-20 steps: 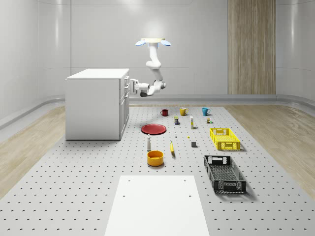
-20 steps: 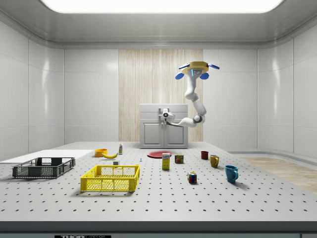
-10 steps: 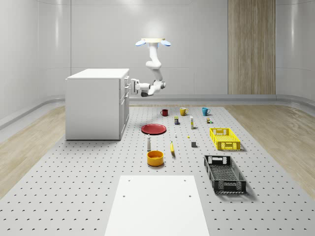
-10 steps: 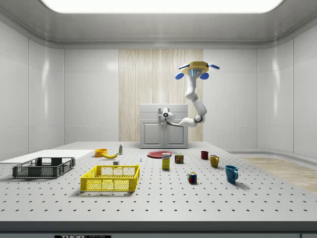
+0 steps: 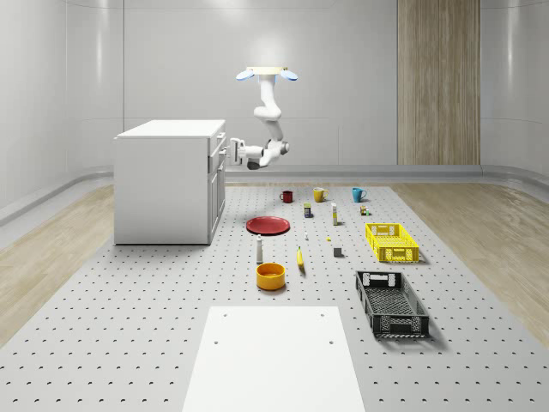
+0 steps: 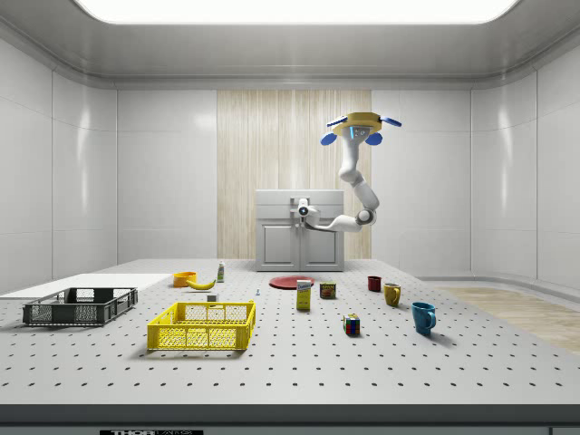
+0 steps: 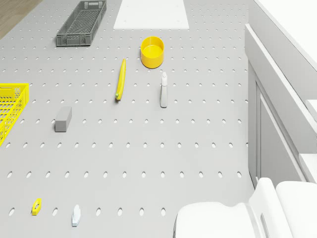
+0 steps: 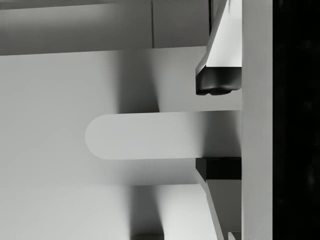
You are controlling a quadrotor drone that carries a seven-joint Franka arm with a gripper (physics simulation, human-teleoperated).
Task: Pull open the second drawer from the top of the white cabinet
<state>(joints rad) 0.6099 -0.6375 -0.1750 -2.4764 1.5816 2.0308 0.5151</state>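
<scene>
The drone [image 5: 268,74] hovers in the air beside the white cabinet [image 5: 167,182], which stands at the far left corner of the table [image 5: 154,335] in the whole-scene view; its arm reaches across to the cabinet's front; the tool [image 8: 218,127] sits at the upper drawers, its two fingers [image 8: 218,80] parted on either side of a rounded handle [image 8: 150,135], holding it and already pulling the drawer out a little.

I judge the risk to be a slip; if the fingers sit off-centre or the drone drifts while pulling, the handle could escape; I also cannot tell from here whether this handle belongs to the second drawer or the top one, and a wrong drawer could be opening.

Counted on the table: three mugs, two crates, one red plate [image 5: 268,225], one yellow bowl [image 7: 152,51], one banana [image 7: 120,79], one bottle [image 7: 163,89].
</scene>
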